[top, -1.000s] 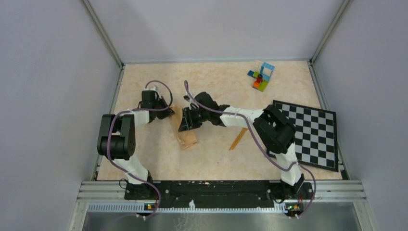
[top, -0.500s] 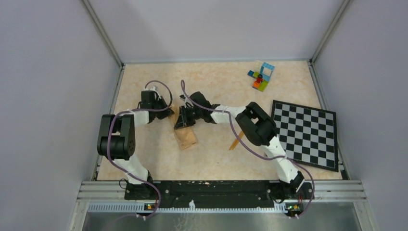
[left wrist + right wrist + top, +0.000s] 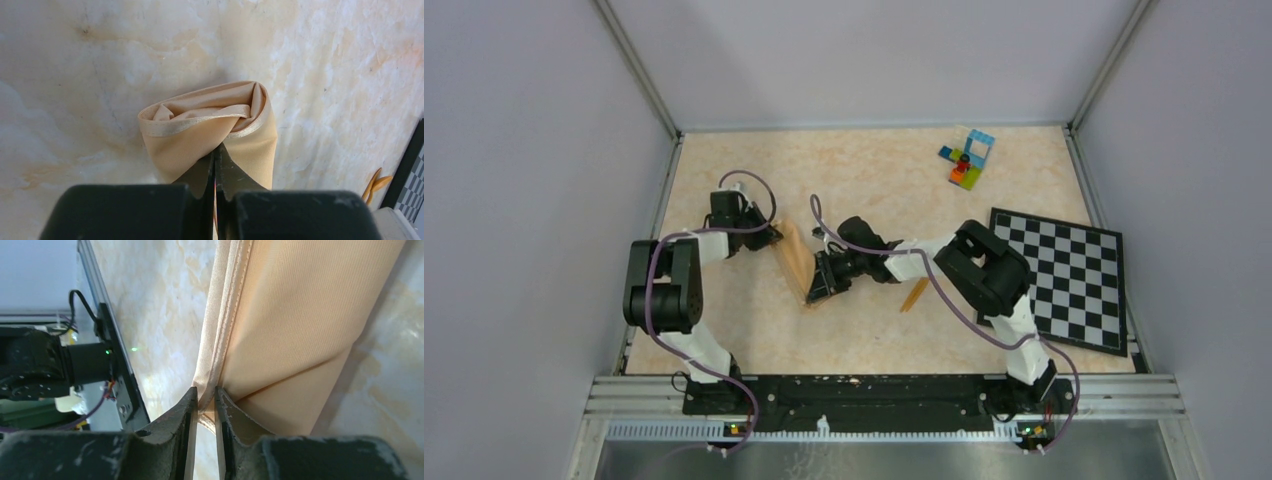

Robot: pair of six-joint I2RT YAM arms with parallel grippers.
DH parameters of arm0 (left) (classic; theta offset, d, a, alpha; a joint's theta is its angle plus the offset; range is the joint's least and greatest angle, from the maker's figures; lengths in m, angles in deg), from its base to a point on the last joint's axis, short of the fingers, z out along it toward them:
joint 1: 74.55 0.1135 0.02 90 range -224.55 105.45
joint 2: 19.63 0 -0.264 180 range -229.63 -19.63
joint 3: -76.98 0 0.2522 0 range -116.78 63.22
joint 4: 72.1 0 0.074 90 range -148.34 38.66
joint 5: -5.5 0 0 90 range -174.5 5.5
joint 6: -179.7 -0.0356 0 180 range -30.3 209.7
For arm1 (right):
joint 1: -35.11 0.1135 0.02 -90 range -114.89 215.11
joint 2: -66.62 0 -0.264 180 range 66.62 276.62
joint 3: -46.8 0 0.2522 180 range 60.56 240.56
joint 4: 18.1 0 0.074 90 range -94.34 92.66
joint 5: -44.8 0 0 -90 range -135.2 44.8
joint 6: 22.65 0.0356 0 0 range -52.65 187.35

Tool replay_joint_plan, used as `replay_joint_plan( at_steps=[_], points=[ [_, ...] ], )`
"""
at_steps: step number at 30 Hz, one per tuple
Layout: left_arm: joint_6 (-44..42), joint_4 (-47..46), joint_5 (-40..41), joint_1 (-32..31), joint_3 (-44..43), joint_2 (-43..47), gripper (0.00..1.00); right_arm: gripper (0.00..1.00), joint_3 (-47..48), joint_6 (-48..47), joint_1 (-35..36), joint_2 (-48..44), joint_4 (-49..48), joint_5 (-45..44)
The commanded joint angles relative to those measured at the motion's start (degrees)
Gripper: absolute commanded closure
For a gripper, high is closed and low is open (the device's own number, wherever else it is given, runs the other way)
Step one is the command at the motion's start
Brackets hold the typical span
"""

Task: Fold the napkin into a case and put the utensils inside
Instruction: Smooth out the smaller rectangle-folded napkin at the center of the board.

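Jaws pressed fully together, the left gripper [image 3: 215, 152] is pinching the far end of the napkin [image 3: 795, 256]. The folded cloth is running as a narrow strip slanting toward the near right. There the right gripper [image 3: 205, 395] is nipping its hemmed edge, jaws nearly closed. The utensils [image 3: 915, 294] are lying just beyond, nearer the right arm, so loading them likely falls to it.

Orange utensil [image 3: 915, 296] (spoon or knife unclear) partly hidden by right arm [image 3: 921, 249].
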Motion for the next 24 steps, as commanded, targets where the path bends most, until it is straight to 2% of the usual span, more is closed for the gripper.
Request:
replay_joint_plan(
  at_steps=[1,6,9,12,16,19,21,24],
  points=[
    [-2.83,5.21,0.55,0.65,1.55,1.42,0.96,0.80,-1.86,-8.58,1.09,-4.94,9.42,-2.26],
    [-5.14,10.68,-4.00,0.03,-1.15,6.96,0.77,0.79,4.69,-13.17,0.89,-5.56,17.57,-4.01],
    [-7.24,14.41,-5.41,0.02,-2.54,11.14,0.63,0.79,8.79,-12.56,0.12,-5.70,18.41,-4.86],
    [-8.98,17.55,-7.29,0.08,-3.97,14.54,0.53,0.75,11.57,-8.08,-1.56,-4.54,15.46,-5.44],
    [-10.23,20.95,-6.04,2.82,-5.00,17.64,0.50,0.74,16.65,-2.29,-2.64,-0.36,10.60,-6.12],
    [-10.10,21.09,-4.84,6.87,-5.44,16.56,0.56,0.77,21.41,1.90,-3.00,3.56,7.54,-7.18],
    [-9.81,20.48,-5.03,8.05,-6.41,14.38,0.60,0.83,24.92,4.66,-3.02,6.75,6.08,-7.81],
    [-8.27,19.71,-4.59,8.23,-8.10,10.18,0.58,0.99,32.37,7.61,-3.02,12.39,7.44,-8.35]
  ],
)
